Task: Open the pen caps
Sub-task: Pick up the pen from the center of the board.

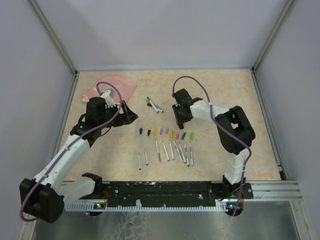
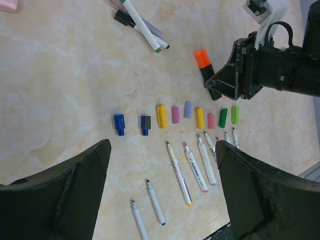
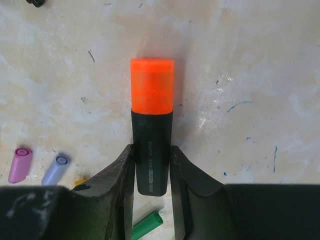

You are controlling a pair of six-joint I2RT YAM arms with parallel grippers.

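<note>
My right gripper (image 3: 152, 167) is shut on the black barrel (image 3: 151, 145) of a highlighter and holds it just above the table. Its orange cap (image 3: 152, 85) is on and points away from the fingers. The left wrist view shows the same cap (image 2: 201, 58) and the right gripper (image 2: 225, 82). A row of loose pen caps (image 1: 165, 132) lies mid-table: two blue (image 2: 119, 123), yellow (image 2: 161, 116), pink (image 2: 176, 114), lilac (image 2: 188, 109), green (image 2: 223, 117). My left gripper (image 2: 162, 150) is open and empty, hovering left of the row.
Several uncapped white pens (image 1: 170, 150) lie in a line below the caps. Three pens (image 1: 154, 104) lie crossed behind the row, one with a black cap (image 2: 121, 17). A pink pouch (image 1: 110, 89) lies at the back left. Metal frame rails bound the table.
</note>
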